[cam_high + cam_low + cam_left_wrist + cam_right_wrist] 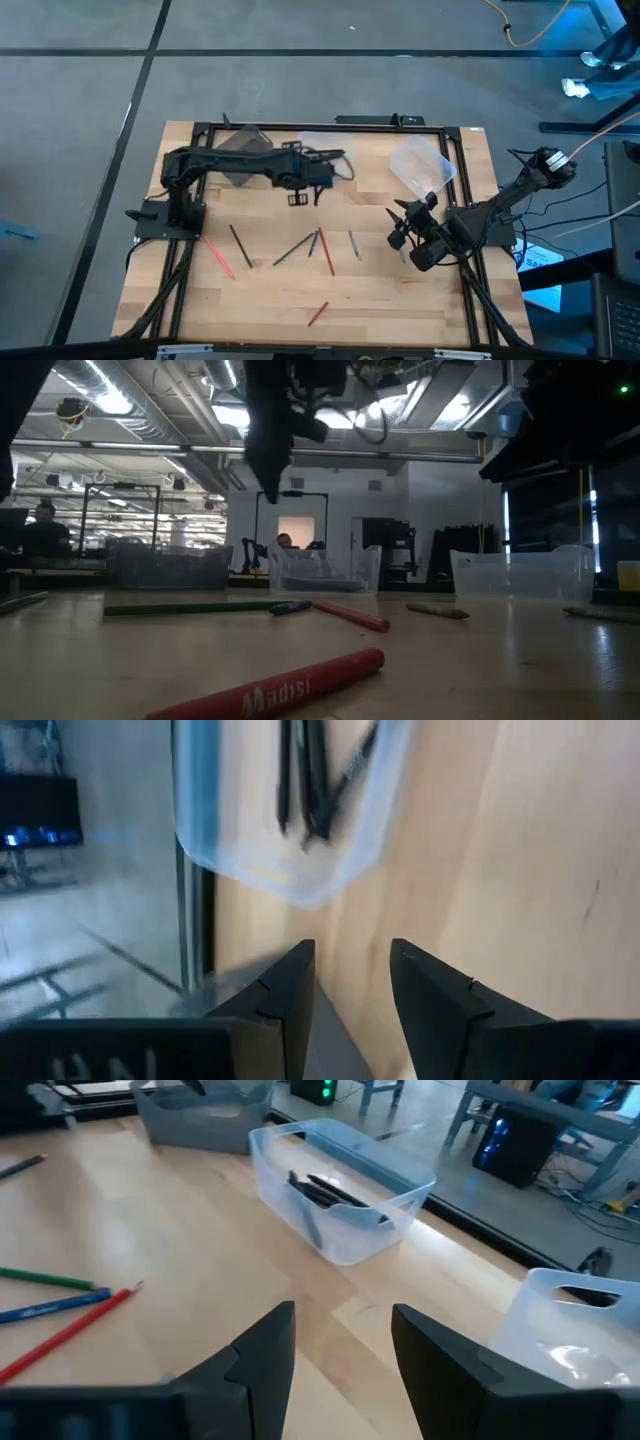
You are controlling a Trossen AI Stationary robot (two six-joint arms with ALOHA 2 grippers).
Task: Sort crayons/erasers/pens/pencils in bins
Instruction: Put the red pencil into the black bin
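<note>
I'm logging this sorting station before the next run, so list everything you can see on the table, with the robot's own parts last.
Opaque grey box: one, grey, back left of the table, under the left arm.
Clear squarish plastic tub: one, clear, back middle, holding several black sticks.
Clear rounded plastic tub: one, clear, back right; contents cannot be told.
Loose sticks on the wooden table: at least seven. Across the middle are a pink stick, dark stick, green stick, blue stick, red stick and grey stick. A second red stick lies near the front.
Left hand: black, open, empty, just in front of the squarish tub.
Right hand: black, open, empty, right of the loose sticks.
</note>
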